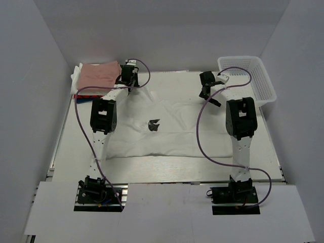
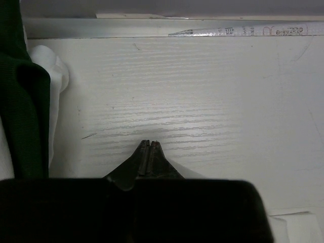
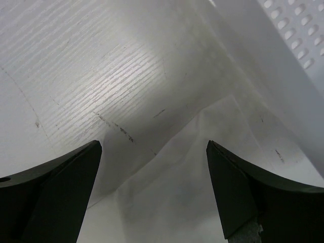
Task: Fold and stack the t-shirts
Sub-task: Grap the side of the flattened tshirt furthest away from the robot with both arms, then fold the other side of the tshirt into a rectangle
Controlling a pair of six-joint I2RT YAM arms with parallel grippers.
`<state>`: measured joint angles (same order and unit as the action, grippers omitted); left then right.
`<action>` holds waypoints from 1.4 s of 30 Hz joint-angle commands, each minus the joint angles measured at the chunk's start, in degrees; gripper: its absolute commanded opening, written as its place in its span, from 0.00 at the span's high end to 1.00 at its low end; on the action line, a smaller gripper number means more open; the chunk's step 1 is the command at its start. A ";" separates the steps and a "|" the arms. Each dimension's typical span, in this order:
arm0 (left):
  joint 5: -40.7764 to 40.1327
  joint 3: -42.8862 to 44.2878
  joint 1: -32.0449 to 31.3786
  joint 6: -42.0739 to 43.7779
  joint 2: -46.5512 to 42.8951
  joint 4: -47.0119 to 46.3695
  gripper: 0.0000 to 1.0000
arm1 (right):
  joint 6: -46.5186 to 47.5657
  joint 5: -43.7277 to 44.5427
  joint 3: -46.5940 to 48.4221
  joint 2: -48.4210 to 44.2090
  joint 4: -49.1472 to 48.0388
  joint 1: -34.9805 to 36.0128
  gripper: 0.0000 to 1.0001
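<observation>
Spreading over the middle of the counter, the large white t-shirt lies flat with its small black print facing up. The dusty-pink t-shirt sits folded on top of a pile in the far left corner, with a red edge showing beneath it. The left claw hangs just beside that pile; its wrist camera shows the fingers pressed together on nothing, over bare counter, with dark green cloth and a bit of white cloth at the left edge (likely more of the pile, though I cannot tell). The right claw hovers over the white shirt's far right corner, near the white mesh basket. From its wrist its fingers stand wide apart and empty, the shirt's thin corner below them.
</observation>
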<state>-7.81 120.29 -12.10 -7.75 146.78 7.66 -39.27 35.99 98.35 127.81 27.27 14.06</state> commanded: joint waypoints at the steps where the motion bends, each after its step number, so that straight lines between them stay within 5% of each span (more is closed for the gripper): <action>1: 3.14 0.74 0.93 -0.07 -7.03 -1.33 1.00 | -2.39 4.62 2.46 0.77 2.70 -0.44 0.10; 5: 5.18 0.12 0.94 0.45 -8.08 -2.12 1.00 | -2.05 4.00 2.47 1.40 4.11 -0.09 0.22; 11: 6.31 -5.49 0.94 0.45 -13.00 -5.02 1.00 | -2.30 6.02 -2.10 -0.89 3.76 0.08 0.61; 12: 6.32 -9.33 0.94 0.45 -15.80 -6.16 1.00 | -2.05 6.46 -2.63 -1.07 3.85 -0.26 0.77; 16: 7.02 -19.72 0.94 1.07 -24.05 -12.39 1.00 | -0.47 8.21 -1.15 -3.08 3.58 0.17 1.00; 32: 2.99 -63.56 -0.29 -8.33 -58.69 -19.44 1.00 | 6.13 8.49 -20.10 -18.56 -6.17 2.81 1.00; 42: -1.93 -85.63 -0.29 -25.28 -82.15 -13.48 1.00 | 5.51 8.75 -33.64 -30.42 -8.72 2.81 1.00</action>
<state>-5.93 40.14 -12.23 -25.43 69.71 -8.84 -33.63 42.54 67.59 101.43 21.26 16.95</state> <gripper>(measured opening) 0.023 0.013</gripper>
